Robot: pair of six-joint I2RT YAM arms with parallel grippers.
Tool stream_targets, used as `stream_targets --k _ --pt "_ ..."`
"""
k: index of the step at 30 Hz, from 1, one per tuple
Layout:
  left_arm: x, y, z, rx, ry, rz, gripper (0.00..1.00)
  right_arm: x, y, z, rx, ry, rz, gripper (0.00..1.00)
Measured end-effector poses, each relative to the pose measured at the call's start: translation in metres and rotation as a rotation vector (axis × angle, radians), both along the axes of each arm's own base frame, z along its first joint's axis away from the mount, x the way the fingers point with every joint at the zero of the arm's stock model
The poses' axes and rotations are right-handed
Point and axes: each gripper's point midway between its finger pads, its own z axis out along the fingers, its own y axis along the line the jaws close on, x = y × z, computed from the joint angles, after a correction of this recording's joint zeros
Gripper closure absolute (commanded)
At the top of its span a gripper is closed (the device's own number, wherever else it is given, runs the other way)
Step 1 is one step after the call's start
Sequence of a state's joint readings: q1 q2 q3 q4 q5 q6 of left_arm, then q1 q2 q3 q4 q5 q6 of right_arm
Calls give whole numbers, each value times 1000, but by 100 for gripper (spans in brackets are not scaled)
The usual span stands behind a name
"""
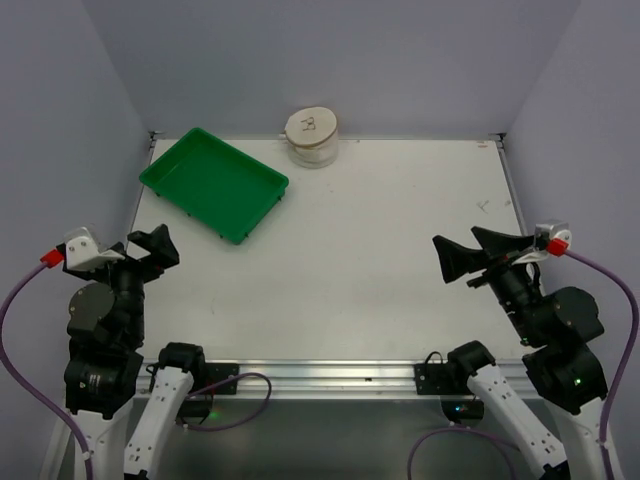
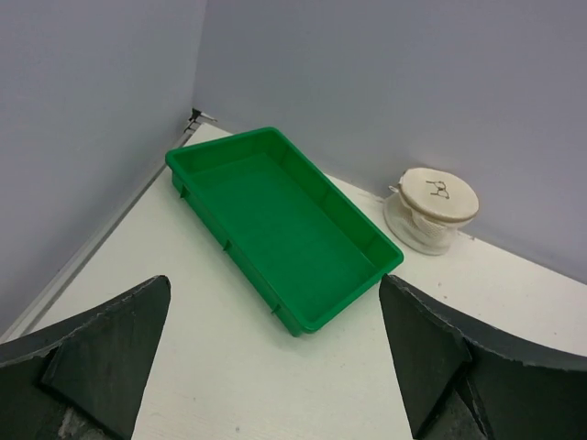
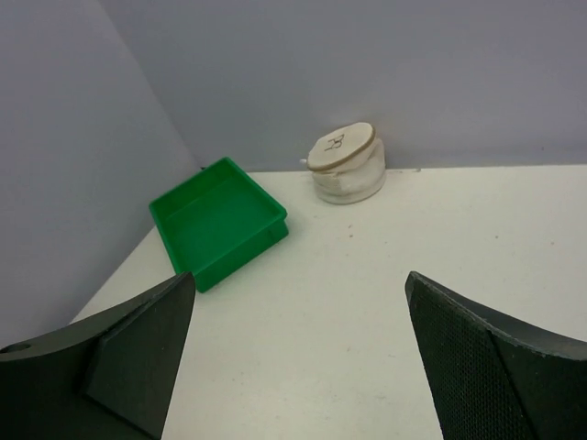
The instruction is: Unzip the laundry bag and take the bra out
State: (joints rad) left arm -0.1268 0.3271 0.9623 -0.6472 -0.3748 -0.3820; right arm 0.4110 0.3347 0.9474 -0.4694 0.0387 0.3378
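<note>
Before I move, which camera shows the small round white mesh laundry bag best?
Right wrist: the small round white mesh laundry bag shows lid and side wall, unobstructed. Left wrist shows the bag off to the right, mostly lid. Top external shows the bag small, at the far edge.

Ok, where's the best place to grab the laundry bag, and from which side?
Probably the side wall of the laundry bag, just under the lid, jaws pinching a fold of the upright drum. Come from the near side, slightly right: the back wall sits close behind it and the green tray lies to its left.
</note>
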Motion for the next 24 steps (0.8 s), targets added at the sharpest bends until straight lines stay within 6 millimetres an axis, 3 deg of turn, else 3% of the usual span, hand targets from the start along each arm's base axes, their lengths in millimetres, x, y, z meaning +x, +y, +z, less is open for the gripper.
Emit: stream_targets --k 6,10,15,21,24 --pt "24 -9 -19 11 73 -36 0 6 16 -10 29 38 63 1" --pt "59 -26 -54 8 235 -104 0 23 33 -29 43 128 104 1" --pt "102 -62 -100 -85 382 -241 0 60 59 -56 16 309 140 1" --pt "176 -112 -139 -294 494 -355 0 84 81 -92 -6 484 180 1" --pt "227 -139 -140 -384 493 -377 0 83 89 -100 6 521 223 1"
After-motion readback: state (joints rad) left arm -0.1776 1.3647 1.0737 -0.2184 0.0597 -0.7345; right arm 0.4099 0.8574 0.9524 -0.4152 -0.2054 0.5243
